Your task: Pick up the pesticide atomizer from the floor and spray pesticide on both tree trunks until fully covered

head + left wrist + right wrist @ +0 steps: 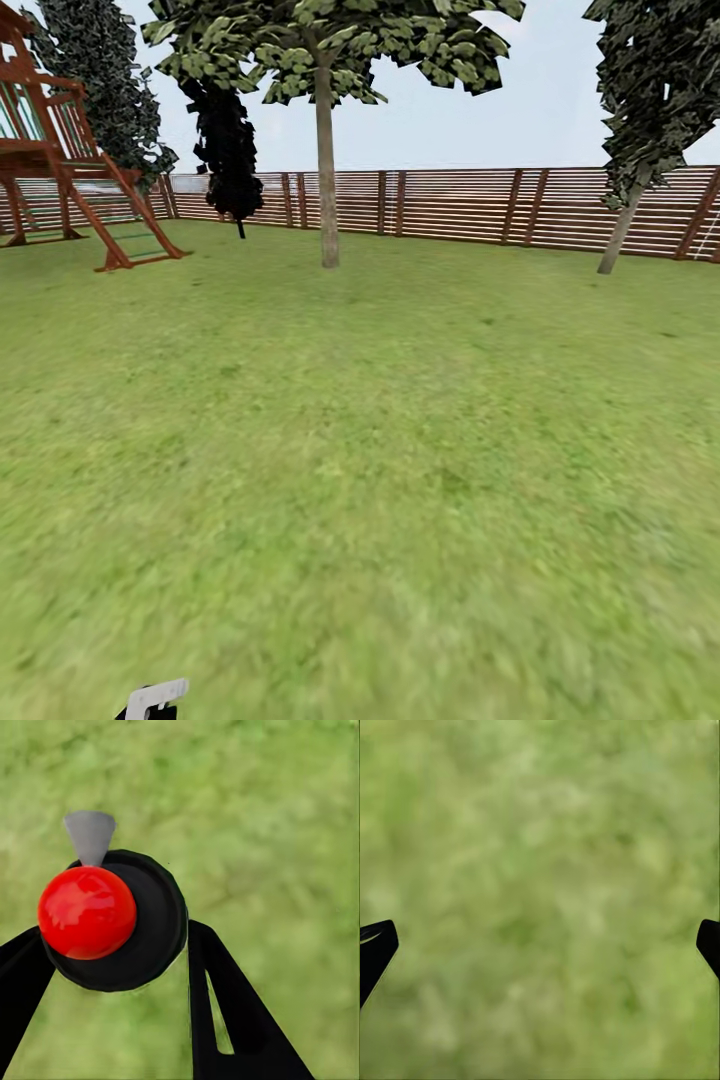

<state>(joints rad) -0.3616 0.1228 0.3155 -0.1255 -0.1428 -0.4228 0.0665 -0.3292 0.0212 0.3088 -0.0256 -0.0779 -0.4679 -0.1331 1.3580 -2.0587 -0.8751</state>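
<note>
My left end effector (112, 967) gripped the red-capped pesticide atomizer (88, 912) between its fingers, right end effector (540, 945) spread wide over grass (547, 855), tree trunk (327, 170) well ahead

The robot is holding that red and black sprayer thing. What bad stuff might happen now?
The round black atomizer with a red ball top sits between the left gripper's black fingers over grass, so it might slip while the robot moves. The straight grey-brown tree trunk is far across the green lawn, so spray from here would likely fall short.
</note>
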